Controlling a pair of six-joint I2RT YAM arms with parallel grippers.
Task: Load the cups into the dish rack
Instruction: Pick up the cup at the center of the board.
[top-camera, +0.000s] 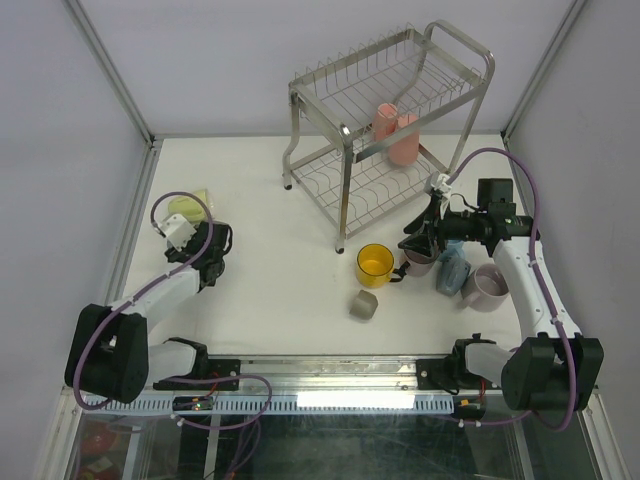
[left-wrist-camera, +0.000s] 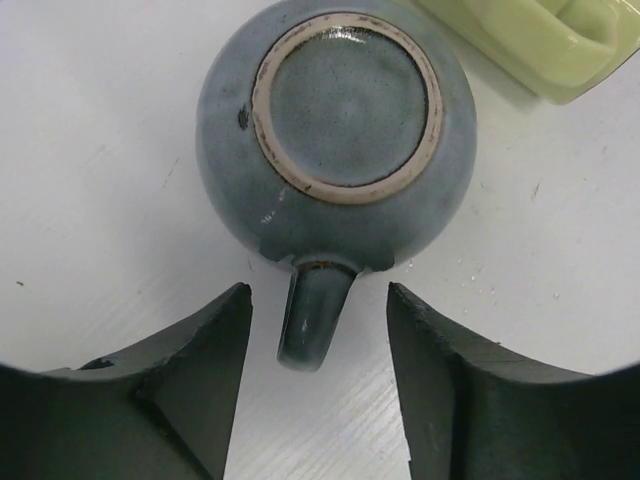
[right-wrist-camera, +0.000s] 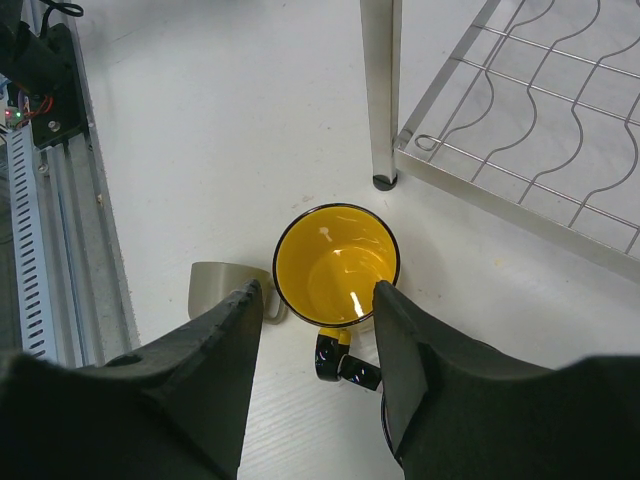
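- Small grey-beige mug: matt, lies on its side on the white table, closest to the arm bases and just left of the yellow mug.
- Yellow mug: glossy inside, thin black rim, black loop handle. It stands upright, mouth up, near the foot of the rack's front leg.
- Right gripper: black wedge-shaped fingers stand moderately apart above the table, to the right of the yellow mug. The black handle lies well below the fingers. No grip on anything is visible.
- Beside the right arm: a light blue mug and a mauve mug, close together on the table.
- Left gripper: jaws parted on either side of a handle, with clear gaps both ways; nothing is held.
- Grey-blue mug: round-bodied with speckled glaze, upside down, showing a bare pale foot ring. Its stubby handle points in between the left fingers.
- Pale green mug: glossy, just beyond the grey-blue one.
- Dish rack: shiny tubular steel with two wire tiers, at the far side of the table. Two pink mugs sit in it at its right end.
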